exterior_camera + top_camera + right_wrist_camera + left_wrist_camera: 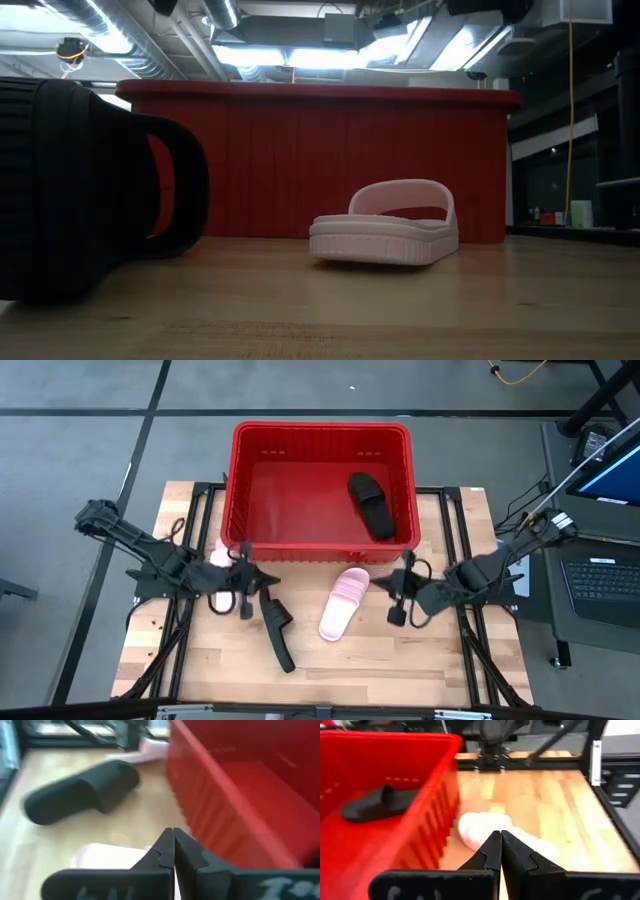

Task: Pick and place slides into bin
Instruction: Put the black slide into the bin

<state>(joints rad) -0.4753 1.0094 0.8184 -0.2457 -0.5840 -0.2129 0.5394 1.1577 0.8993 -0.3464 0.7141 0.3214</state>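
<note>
The red bin (322,435) stands at the table's far middle, with one black slide (372,505) lying on its floor. A pink slide (343,603) lies sole-down and a second black slide (277,628) lies on its side on the table in front of the bin. Another pink slide (222,553) lies partly hidden beneath my left arm, near the bin's near left corner. My left gripper (262,577) is shut and empty above the table, left of the pink slide (485,831). My right gripper (398,596) is shut and empty, right of that same slide (107,857).
The bin's near wall (320,165) rises right behind the slides. Bare wood lies along the table's near edge (400,670). A laptop (605,585) sits off the table's right side. Dark frame rails (200,495) run along both sides of the table.
</note>
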